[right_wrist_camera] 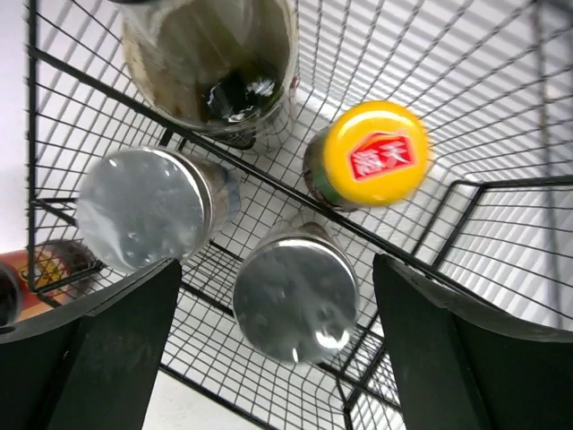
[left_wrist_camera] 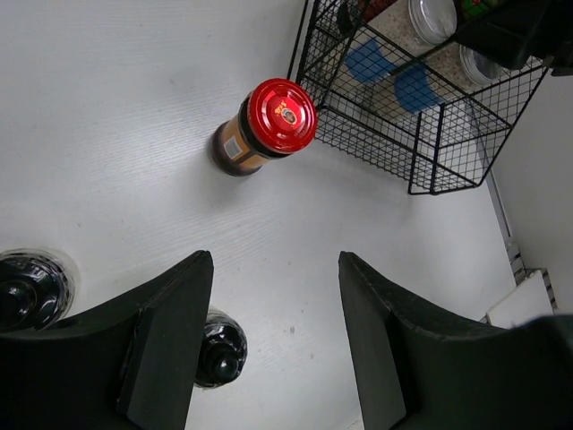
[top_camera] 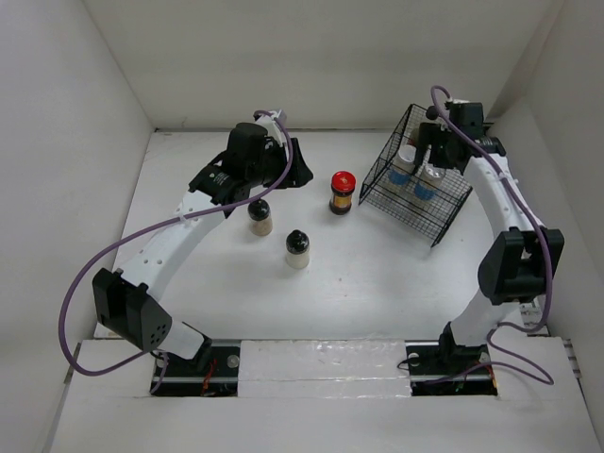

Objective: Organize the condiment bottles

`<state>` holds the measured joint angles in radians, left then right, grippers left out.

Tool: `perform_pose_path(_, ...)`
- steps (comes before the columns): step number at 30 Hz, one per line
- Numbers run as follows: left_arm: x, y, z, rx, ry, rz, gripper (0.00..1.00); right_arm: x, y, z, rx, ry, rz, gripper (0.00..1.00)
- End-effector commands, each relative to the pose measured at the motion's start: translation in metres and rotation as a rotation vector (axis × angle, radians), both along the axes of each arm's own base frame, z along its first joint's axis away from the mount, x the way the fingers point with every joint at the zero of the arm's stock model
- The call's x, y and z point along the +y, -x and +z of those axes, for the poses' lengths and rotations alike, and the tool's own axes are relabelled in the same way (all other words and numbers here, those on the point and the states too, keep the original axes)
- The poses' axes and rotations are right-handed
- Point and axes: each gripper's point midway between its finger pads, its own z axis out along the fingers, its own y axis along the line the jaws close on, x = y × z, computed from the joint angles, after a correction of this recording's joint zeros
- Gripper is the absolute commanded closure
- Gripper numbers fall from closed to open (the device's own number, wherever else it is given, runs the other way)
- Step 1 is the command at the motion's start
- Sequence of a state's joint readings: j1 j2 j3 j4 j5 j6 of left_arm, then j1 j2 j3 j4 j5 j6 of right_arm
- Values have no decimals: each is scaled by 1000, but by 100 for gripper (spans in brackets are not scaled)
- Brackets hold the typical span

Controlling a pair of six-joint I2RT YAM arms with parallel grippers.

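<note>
The red-lidded jar (top_camera: pixel 342 192) stands on the table just left of the black wire basket (top_camera: pixel 445 212); in the left wrist view it (left_wrist_camera: pixel 280 116) is ahead of my fingers. Two black-capped shakers (top_camera: pixel 260 215) (top_camera: pixel 297 248) stand in front of it. My left gripper (top_camera: pixel 300 166) is open and empty, above the table left of the jar. In the basket stand two silver-lidded jars (right_wrist_camera: pixel 148 210) (right_wrist_camera: pixel 294 296), the yellow-capped bottle (right_wrist_camera: pixel 376 152) and the tall dark bottle (right_wrist_camera: pixel 215 72). My right gripper (right_wrist_camera: pixel 273 282) is open over the nearer silver-lidded jar and does not touch it.
White walls close in the table at the back, left and right. The basket (left_wrist_camera: pixel 430 170) stands at the back right, close to the right wall. In the left wrist view one shaker (left_wrist_camera: pixel 219 349) shows beside my left finger and the other (left_wrist_camera: pixel 31 287) is at the left edge.
</note>
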<state>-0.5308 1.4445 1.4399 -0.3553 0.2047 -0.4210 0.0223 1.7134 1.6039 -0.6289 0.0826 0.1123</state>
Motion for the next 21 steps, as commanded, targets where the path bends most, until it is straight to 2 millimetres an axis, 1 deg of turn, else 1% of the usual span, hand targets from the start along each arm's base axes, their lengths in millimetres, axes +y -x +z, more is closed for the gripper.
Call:
perform_pose_path(1, -4, -3, 6, -26, 20, -4, 46, 0, 1, 85, -220, 21, -20, 6)
perform_pose_path(2, -5, -3, 10, -34, 25, -4, 46, -1, 5, 94, -241, 40, -39, 6)
perform_pose_path(3, -3, -5, 10, -36, 21, 5, 46, 9, 10, 98, -254, 48, -27, 8)
perform_pose_path(4, -3, -4, 12, -35, 20, 5, 46, 13, 20, 103, -274, 56, -25, 17)
perform_pose_path(5, -2, -6, 15, -51, 14, 8, 46, 18, 24, 106, -291, 66, -26, 25)
perform_pose_path(6, -1, -8, 12, -46, 5, 17, 46, 41, 27, 112, -327, 53, 23, 39)
perform_pose_path(7, -1, -8, 14, -44, 4, 17, 46, 53, 32, 103, -319, 50, 53, 61)
perform_pose_path(8, 1, -10, 13, -54, -10, 24, 48, 70, 37, 106, -342, 26, 105, 85)
perform_pose_path(9, 2, -12, 19, -69, -7, 34, 49, 95, 38, 103, -345, -19, 194, 88)
perform_pose_path(10, 3, -11, 23, -76, -12, 30, 50, 126, 45, 102, -350, -47, 278, 88)
perform_pose_path(11, 4, -13, 23, -79, -16, 39, 50, 145, 42, 84, -305, -57, 328, 79)
perform_pose_path(12, 4, -12, 27, -83, -14, 40, 52, 163, 42, 82, -295, -75, 378, 70)
perform_pose_path(13, 8, -16, 34, -96, -6, 51, 52, 184, 50, 72, -252, -74, 429, 60)
perform_pose_path(14, 10, -16, 32, -91, -16, 61, 53, 197, 44, 66, -241, -52, 456, 39)
perform_pose_path(15, 14, -18, 35, -92, -15, 72, 53, 208, 43, 64, -238, -43, 485, 30)
perform_pose_path(16, 22, -21, 39, -97, -9, 105, 53, 216, 42, 62, -236, -30, 510, 24)
perform_pose_path(17, 26, -22, 43, -99, 2, 118, 53, 226, 45, 57, -216, -20, 539, 20)
perform_pose_path(18, 28, -23, 43, -102, -2, 128, 53, 234, 37, 53, -210, -13, 540, 13)
perform_pose_path(19, 39, -25, 43, -102, -19, 167, 52, 235, 34, 47, -195, 2, 549, 10)
perform_pose_path(20, 41, -26, 43, -104, -24, 178, 51, 237, 31, 41, -179, 7, 550, 8)
perform_pose_path(21, 42, -25, 41, -92, -25, 191, 51, 243, 23, 33, -156, 14, 565, 7)
